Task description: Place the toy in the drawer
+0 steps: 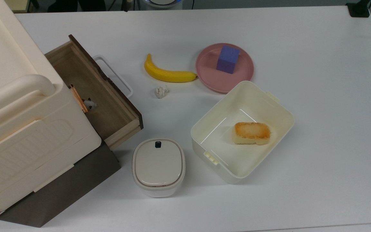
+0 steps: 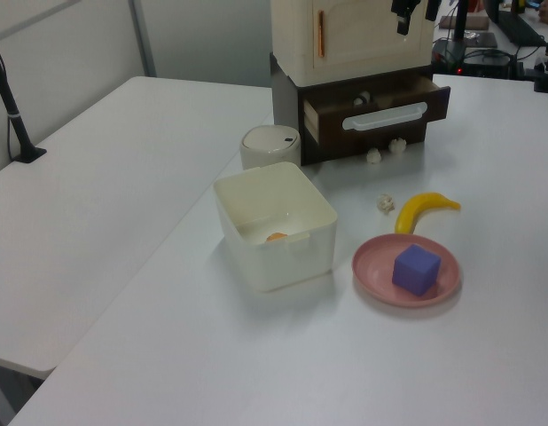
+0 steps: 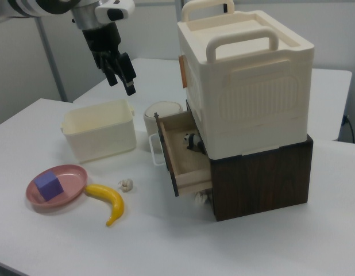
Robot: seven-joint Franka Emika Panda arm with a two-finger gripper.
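Observation:
The toy (image 1: 90, 103), a tiny black-and-white panda, lies inside the open drawer (image 1: 125, 120) against its inner end, next to the cream box above. It also shows in the right view as the toy (image 3: 192, 141) on the wooden floor of the drawer (image 3: 192, 175). The drawer front (image 2: 380, 111) is dark brown with a white loop handle. My gripper (image 3: 123, 86) hangs high above the table, well off the drawer on the right view's left, open and empty. In the left view the gripper (image 2: 414, 18) is at the top edge.
On the table lie a banana (image 1: 167, 72), a small off-white ball (image 1: 161, 92) and a pink plate (image 1: 242, 75) holding a purple cube (image 1: 227, 59). A cream tub (image 1: 201, 129) holds a bread piece (image 1: 252, 132). A lidded white pot (image 1: 158, 166) stands by the drawer's corner.

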